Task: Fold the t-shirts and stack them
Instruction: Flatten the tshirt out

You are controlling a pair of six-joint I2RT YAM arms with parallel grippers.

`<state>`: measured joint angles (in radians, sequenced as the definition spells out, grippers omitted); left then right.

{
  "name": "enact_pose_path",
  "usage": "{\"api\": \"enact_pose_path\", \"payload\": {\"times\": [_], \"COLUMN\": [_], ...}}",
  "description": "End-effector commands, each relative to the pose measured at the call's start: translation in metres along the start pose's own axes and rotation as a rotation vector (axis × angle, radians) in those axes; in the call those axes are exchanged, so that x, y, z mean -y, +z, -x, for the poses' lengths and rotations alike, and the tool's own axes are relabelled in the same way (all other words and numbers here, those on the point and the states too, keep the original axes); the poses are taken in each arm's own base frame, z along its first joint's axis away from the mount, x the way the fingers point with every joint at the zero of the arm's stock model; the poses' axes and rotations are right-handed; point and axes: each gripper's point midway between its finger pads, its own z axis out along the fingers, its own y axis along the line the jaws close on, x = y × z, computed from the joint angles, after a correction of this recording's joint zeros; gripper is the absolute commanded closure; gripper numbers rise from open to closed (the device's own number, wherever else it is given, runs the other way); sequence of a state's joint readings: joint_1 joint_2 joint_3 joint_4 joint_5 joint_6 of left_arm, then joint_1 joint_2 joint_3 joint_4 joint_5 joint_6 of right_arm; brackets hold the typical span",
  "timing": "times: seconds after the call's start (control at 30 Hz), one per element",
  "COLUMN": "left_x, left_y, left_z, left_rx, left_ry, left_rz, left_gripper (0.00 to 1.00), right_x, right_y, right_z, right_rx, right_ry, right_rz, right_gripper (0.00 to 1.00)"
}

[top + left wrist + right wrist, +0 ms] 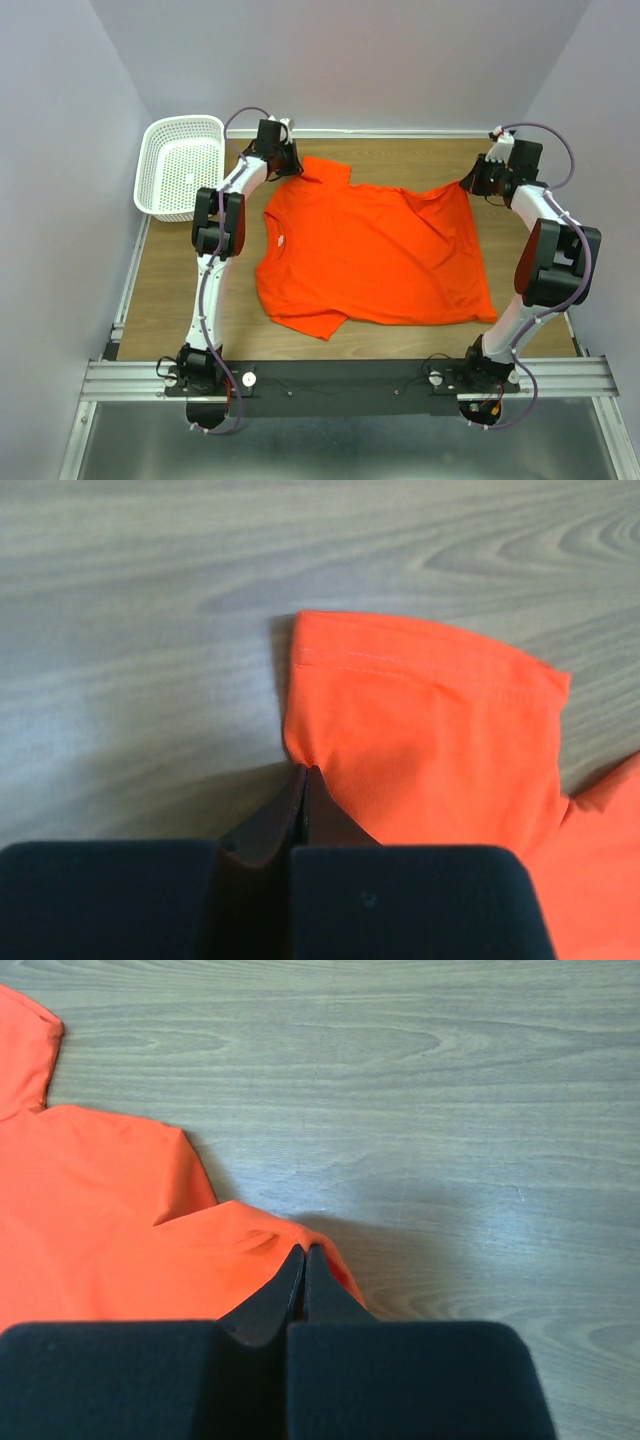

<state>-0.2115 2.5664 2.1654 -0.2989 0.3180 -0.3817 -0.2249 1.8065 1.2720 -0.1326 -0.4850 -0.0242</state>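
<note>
An orange-red t-shirt [375, 255] lies spread flat across the wooden table, collar to the left, hem to the right. At its far left sleeve, my left gripper [296, 168] is shut and pinches the sleeve's edge [420, 730]. My right gripper [468, 184] is shut on the shirt's far right hem corner, where the fabric [120, 1250] bunches up slightly at the jaw tips. The near sleeve [315, 322] sticks out at the shirt's front left.
A white mesh basket [160, 150] stands at the table's far left corner, just beyond the left arm. Bare wooden tabletop [180, 290] shows left of the shirt and along the far edge. The grey walls close in on three sides.
</note>
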Motion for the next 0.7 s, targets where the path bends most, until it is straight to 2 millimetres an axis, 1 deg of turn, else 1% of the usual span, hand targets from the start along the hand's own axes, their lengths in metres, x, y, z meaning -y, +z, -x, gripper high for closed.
{"api": "enact_pose_path", "payload": {"times": [0.0, 0.1, 0.13, 0.17, 0.2, 0.23, 0.3, 0.37, 0.4, 0.47, 0.5, 0.6, 0.67], "left_x": [-0.002, -0.005, -0.007, -0.009, -0.012, -0.008, -0.013, -0.017, -0.020, -0.022, -0.025, -0.028, -0.034], "left_y": [-0.025, -0.036, -0.044, -0.047, -0.049, -0.056, -0.060, -0.063, -0.065, -0.068, -0.069, -0.064, -0.060], "left_z": [-0.013, -0.010, -0.015, -0.017, -0.029, -0.025, -0.027, -0.024, -0.019, -0.009, -0.002, 0.009, 0.013], "left_rx": [-0.037, -0.011, -0.017, -0.017, -0.032, -0.017, -0.003, 0.012, 0.031, 0.061, 0.077, 0.097, 0.100], "left_ry": [0.030, 0.037, 0.031, 0.029, 0.026, 0.031, 0.031, 0.029, 0.017, 0.001, -0.019, -0.049, -0.091], "left_rz": [0.022, 0.034, 0.041, 0.044, 0.045, 0.039, 0.061, 0.083, 0.092, 0.093, 0.094, 0.084, 0.082], "left_gripper": [1.00, 1.00, 1.00, 1.00, 1.00, 1.00, 1.00, 0.89, 0.77, 0.69, 0.68, 0.65, 0.65], "right_x": [0.004, 0.006, 0.005, 0.005, 0.005, 0.005, 0.005, 0.005, 0.004, 0.004, 0.004, 0.003, 0.003], "right_y": [-0.002, -0.003, -0.003, -0.003, -0.003, -0.004, -0.004, -0.004, -0.004, -0.004, -0.003, -0.003, -0.003], "right_z": [-0.006, -0.006, -0.007, -0.007, -0.007, -0.007, -0.009, -0.009, -0.010, -0.010, -0.011, -0.011, -0.010], "right_rx": [0.000, 0.001, -0.002, -0.002, -0.002, -0.001, -0.005, -0.005, -0.008, -0.009, -0.010, -0.011, -0.011], "right_ry": [0.013, 0.013, 0.013, 0.013, 0.011, 0.011, 0.013, 0.010, 0.011, 0.011, 0.010, 0.012, 0.014], "right_rz": [0.001, -0.002, 0.000, 0.000, 0.001, 0.002, 0.005, 0.006, 0.010, 0.011, 0.013, 0.019, 0.020], "right_gripper": [0.99, 0.99, 0.99, 0.99, 0.99, 0.99, 0.99, 0.99, 0.99, 0.99, 0.99, 0.99, 0.99]}}
